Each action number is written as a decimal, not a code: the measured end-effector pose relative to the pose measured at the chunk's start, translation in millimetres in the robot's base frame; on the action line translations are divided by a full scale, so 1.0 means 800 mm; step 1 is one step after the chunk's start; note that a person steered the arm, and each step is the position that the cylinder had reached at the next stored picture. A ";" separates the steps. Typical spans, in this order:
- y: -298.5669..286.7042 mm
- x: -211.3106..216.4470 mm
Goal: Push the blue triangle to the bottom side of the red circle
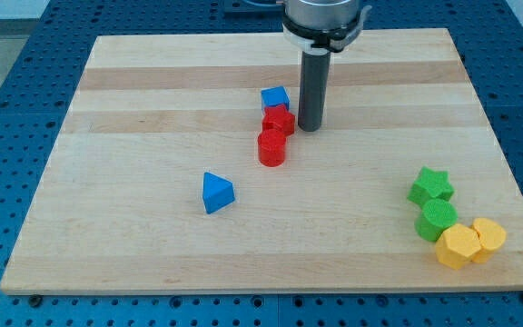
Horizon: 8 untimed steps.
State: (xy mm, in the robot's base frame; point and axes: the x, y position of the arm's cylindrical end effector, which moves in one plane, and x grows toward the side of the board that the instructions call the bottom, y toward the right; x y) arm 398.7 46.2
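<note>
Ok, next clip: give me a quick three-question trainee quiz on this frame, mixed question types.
1. True or false: the blue triangle touches the red circle.
2. Multiple choice: my tip is nearest to which block?
A. the green star
B. the red block just below the blue cube
C. a yellow block
3. Fill in: seen from the red circle, the blue triangle lies toward the view's bottom-____.

Key:
1. False; bare board separates them.
2. B; the tip stands just to that block's right in the view.
3. left
</note>
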 end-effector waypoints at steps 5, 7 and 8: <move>0.008 0.134; -0.081 0.201; -0.130 0.214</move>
State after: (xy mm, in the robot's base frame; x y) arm 570.3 -57.7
